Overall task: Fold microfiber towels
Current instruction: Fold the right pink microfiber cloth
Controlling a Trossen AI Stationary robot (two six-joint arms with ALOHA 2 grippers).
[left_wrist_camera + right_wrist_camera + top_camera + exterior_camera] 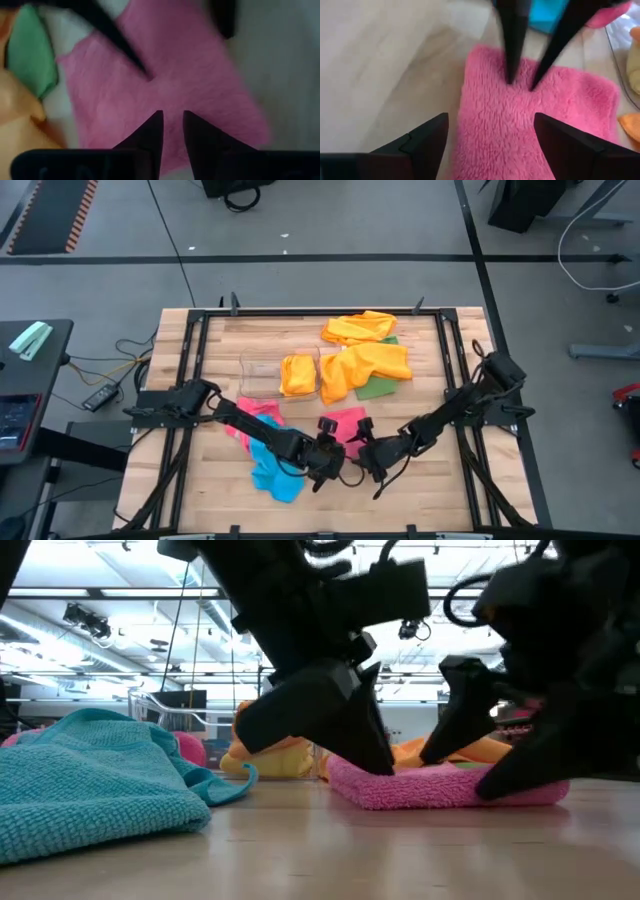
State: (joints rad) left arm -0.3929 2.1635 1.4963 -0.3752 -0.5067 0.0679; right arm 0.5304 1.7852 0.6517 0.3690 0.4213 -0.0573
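Note:
A folded pink towel (346,422) lies flat on the table near its middle. My left gripper (522,82) comes down onto it from the left, its fingers a narrow gap apart. My right gripper (490,137) reaches in from the right, wide open, low over the same towel's near end (450,790). A blue towel (272,472) and another pink one (256,414) lie crumpled under the left arm. Orange towels (365,365) and a green towel (380,387) lie at the far side. My left gripper has both fingertips (510,77) down on the folded pink towel's top face (520,97), about midway across it, with nothing pinched between them. The fingers slant down from the table's left. The towel lies flat on the table. My right gripper stands over the towel; I cannot tell whether its fingers touch it.
A clear plastic bin (262,375) with an orange towel (298,375) at its right end stands at the table's middle, beyond the arms. Bare wood shows along the near edge (440,500) and at the far left.

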